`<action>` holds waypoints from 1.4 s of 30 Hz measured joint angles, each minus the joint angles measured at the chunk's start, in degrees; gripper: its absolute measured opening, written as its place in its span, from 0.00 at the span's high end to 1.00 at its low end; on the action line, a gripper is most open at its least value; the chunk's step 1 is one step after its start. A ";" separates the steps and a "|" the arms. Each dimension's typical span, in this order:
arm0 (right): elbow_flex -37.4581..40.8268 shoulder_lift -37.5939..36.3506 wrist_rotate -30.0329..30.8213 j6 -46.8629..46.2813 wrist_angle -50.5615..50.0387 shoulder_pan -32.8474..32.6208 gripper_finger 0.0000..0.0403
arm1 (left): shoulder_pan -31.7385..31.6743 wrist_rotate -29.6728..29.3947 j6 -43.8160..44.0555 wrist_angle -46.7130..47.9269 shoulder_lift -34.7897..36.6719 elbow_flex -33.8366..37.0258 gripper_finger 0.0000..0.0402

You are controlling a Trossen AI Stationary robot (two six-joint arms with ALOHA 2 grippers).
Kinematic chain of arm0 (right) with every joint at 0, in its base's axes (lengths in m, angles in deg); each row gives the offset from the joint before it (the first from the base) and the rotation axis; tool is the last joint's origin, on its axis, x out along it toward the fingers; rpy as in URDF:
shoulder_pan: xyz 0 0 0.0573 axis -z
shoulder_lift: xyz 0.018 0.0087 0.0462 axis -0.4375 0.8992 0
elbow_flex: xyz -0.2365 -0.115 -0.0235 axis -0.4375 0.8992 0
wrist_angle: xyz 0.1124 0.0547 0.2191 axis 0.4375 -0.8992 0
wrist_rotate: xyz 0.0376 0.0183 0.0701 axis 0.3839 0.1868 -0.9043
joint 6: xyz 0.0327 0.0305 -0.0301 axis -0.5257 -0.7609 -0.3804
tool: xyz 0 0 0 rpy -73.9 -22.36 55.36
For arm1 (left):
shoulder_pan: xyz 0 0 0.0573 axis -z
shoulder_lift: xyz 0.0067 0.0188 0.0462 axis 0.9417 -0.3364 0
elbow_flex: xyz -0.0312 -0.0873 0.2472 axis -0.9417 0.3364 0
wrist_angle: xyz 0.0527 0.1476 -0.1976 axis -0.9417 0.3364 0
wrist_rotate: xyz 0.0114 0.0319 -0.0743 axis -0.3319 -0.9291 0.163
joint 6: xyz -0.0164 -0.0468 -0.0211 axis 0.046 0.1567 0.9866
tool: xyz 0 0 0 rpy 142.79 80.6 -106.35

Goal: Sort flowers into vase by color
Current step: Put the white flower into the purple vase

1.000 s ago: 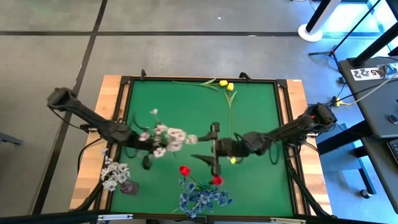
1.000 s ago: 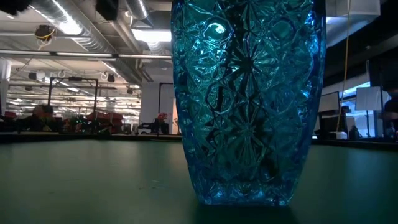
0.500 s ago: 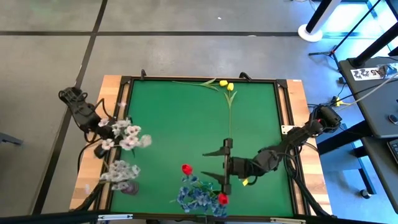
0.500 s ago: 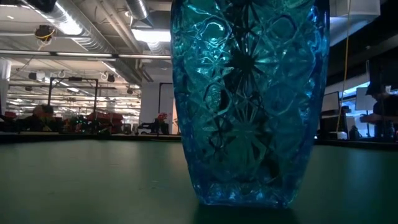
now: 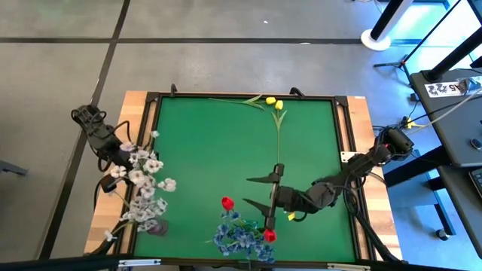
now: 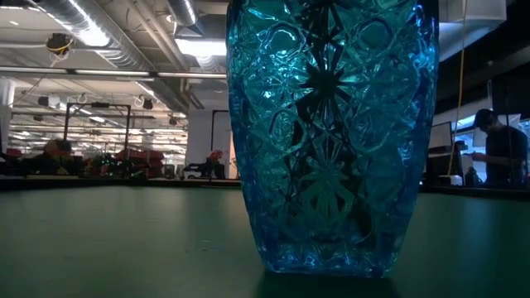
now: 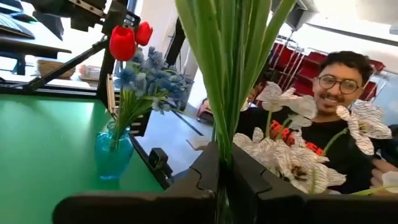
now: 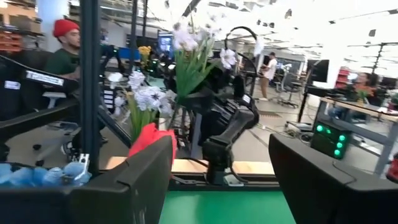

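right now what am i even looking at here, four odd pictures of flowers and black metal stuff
These show one moment from four cameras on a two-armed robot at a green table. The overhead picture shows both arms. The left gripper, at the table's left edge, has its jaws shut on a white flower spray; its wrist camera looks up those stalks. The right gripper, jaws open and empty, hovers near a blue vase holding blue flowers and two red tulips. Two yellow tulips lie at the far edge. The table-level camera sits right against the blue vase, which fills that picture. People stand in the background.
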 joint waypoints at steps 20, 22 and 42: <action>-0.39 -3.25 7.88 0.31 2.65 2.15 0.34 | 0.00 2.89 2.26 -4.83 -4.86 0.65 0.97; -0.40 -3.89 7.73 0.29 2.45 2.76 0.34 | 0.04 2.40 2.71 -6.26 -5.00 1.85 0.97; -0.39 -4.70 9.67 -1.36 -1.58 2.69 0.34 | 17.75 -11.33 3.52 -28.32 -5.01 17.34 0.97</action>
